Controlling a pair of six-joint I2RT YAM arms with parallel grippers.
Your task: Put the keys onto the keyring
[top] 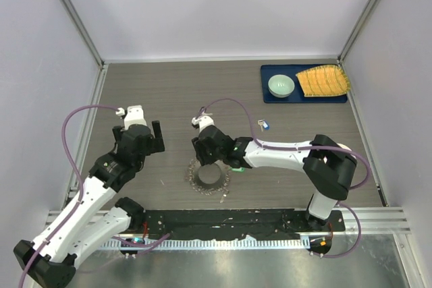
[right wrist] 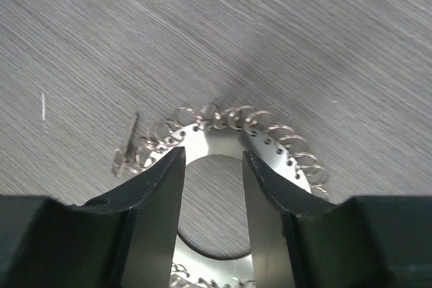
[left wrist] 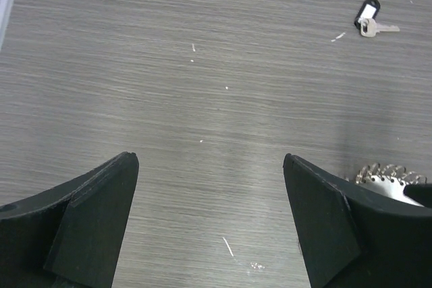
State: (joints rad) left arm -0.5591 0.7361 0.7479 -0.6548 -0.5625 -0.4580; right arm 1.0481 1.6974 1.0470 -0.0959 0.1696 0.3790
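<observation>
The keyring [top: 208,177], a flat grey ring strung with small wire loops, lies on the table near the front middle. My right gripper [top: 205,151] hangs just over its far rim. In the right wrist view, the right gripper [right wrist: 212,156] has its jaws a little apart over the keyring's [right wrist: 270,141] hole, with nothing between them. The blue key [top: 263,125] lies alone behind the right arm; the key in the left wrist view [left wrist: 368,22] is a black-tagged one. My left gripper [top: 152,137] is open and empty, left of the ring. A green spot [top: 237,165] shows under the right forearm; I cannot tell if it is the green key.
A blue tray [top: 335,96] at the back right holds a green bowl [top: 281,86] and a yellow-orange ribbed object [top: 324,80]. A small flat metal bit [right wrist: 127,146] lies at the ring's left rim. The ring's edge [left wrist: 388,175] peeks past my left gripper's right finger.
</observation>
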